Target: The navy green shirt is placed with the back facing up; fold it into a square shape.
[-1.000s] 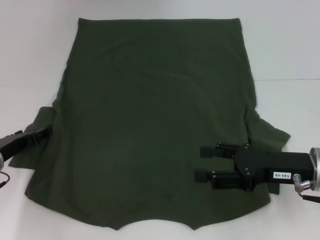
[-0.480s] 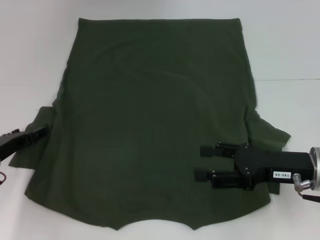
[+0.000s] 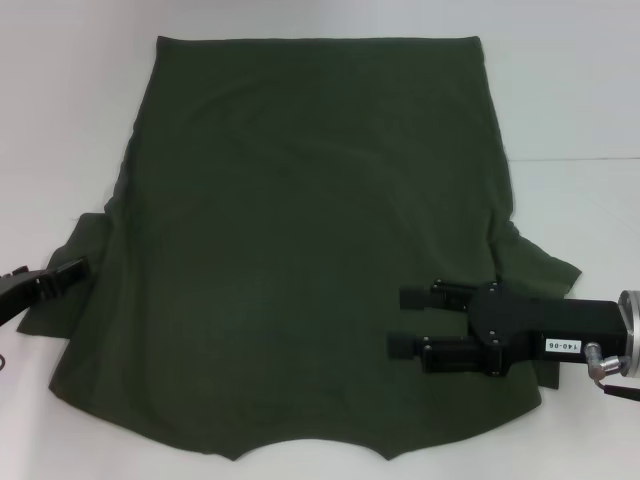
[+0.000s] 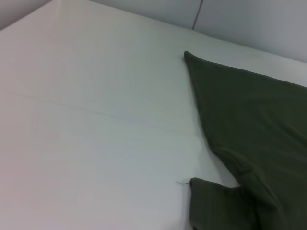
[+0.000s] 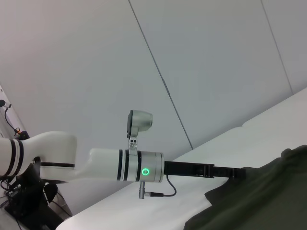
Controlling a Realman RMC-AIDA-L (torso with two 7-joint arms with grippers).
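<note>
The navy green shirt [image 3: 310, 250] lies spread flat, plain side up, on the white surface [image 3: 70, 120]. The right gripper [image 3: 400, 322] rests over its near right part, jaws apart, gripping nothing. The left gripper [image 3: 72, 268] sits at the left sleeve's edge; whether its jaws are parted I cannot tell.

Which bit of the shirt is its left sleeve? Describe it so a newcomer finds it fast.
Start at the navy green shirt spread flat across the white table. Follow its edge on the robot's left toward the robot to the small flap, the left sleeve. It alone has the left gripper at its edge; the right gripper is over the body.
</note>
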